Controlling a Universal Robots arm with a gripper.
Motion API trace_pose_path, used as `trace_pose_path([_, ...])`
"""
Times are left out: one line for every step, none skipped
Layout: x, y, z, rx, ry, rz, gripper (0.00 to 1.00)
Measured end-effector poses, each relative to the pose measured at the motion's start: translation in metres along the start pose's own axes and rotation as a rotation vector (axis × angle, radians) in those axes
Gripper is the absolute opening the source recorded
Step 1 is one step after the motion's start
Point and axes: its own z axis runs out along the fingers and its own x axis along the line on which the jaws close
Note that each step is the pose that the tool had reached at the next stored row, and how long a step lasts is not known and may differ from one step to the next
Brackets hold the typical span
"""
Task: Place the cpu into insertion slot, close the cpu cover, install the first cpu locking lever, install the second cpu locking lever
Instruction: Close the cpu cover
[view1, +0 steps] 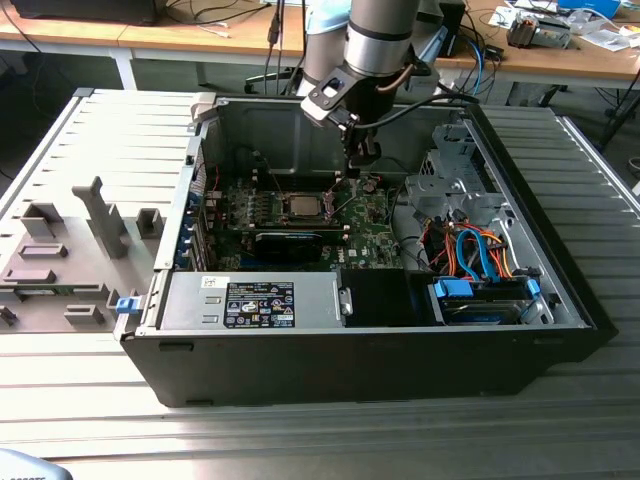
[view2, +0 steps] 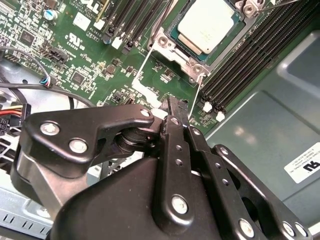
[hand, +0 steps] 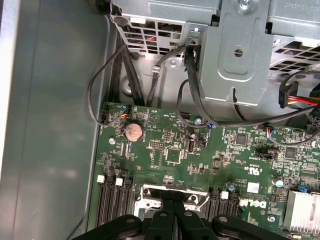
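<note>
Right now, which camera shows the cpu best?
The second wrist view: the cpu is close and plain. The exterior view shows it small; the first wrist view catches the rim of the insertion slot.

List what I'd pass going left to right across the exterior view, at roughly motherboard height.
Grey side panel lying flat → the cpu → gripper → orange and blue cables
</note>
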Motion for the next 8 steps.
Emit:
trace_pose_path([0.0001, -0.0005, 0.0000, 0.0001, 0.0000, 0.000, 0.11])
trace_pose_path([0.0001, -0.0009, 0.0000, 0.0001, 0.0000, 0.000, 0.11])
trace_pose_path([0.0003, -0.0019, 0.0000, 0.0001, -0.0001, 0.000, 0.11])
trace_pose_path([0.0004, -0.0028, 0.0000, 0.0001, -0.0001, 0.000, 0.11])
trace_pose_path([0.0005, -0.0036, 0.0001, 0.0000, 0.0000, 0.000, 0.11])
trace_pose_path([0.0006, -0.0045, 0.0001, 0.0001, 0.0000, 0.000, 0.11])
trace_pose_path([0.0007, -0.0049, 0.0001, 0.0001, 0.0000, 0.000, 0.11])
trace_pose_path([0.0008, -0.0056, 0.0001, 0.0001, 0.0000, 0.000, 0.11])
